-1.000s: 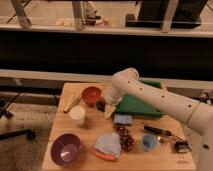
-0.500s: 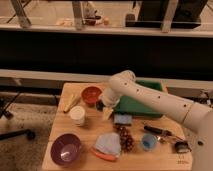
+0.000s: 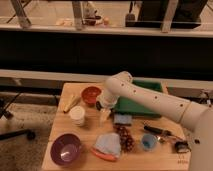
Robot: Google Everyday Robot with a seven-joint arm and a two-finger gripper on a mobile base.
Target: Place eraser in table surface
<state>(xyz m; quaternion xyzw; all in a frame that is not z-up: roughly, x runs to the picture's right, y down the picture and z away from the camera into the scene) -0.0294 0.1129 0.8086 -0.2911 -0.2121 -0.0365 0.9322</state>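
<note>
The pincer (image 3: 104, 115) hangs low over the surface (image 3: 90, 132), between the white cup (image 3: 77, 115) and the blue-grey pad (image 3: 122, 119); whether it is open or closed cannot be told. A dark part of the pincer shows beside the orange bowl (image 3: 91, 94). The green tray (image 3: 135, 106) has its edge just behind the pincer. Bare wood lies directly before the pincer.

No readable txt, labels, brand marks or nos. anywhere in view: nothing legible on the counter (image 3: 92, 131), the green tray (image 3: 152, 85), the white cup (image 3: 77, 115) or the robot arm (image 3: 150, 100). Gripper (image 3: 104, 111) is low over the counter, btwn the orange bowl (image 3: 91, 94) and the blue-grey pad (image 3: 122, 119), near the tray's left end.
</note>
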